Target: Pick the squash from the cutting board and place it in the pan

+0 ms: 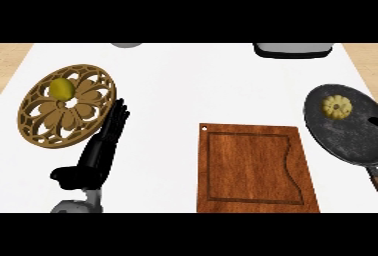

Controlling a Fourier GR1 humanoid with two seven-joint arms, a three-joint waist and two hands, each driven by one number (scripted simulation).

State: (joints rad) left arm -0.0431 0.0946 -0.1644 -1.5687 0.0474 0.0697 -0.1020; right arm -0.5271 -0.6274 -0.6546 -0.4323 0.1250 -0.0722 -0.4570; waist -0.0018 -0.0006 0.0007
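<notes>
Evidently the squash [337, 106] lies inside the pan [344, 139]; cutting board [255, 170] bare. Left hand [100, 150] straight-fingered, holding nothing. Advise no further contact.

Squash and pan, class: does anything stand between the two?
Nothing visible does: the squash already lies inside the pan, right of the cutting board. The left hand rests open far off, beside the carved wooden disc.
</notes>
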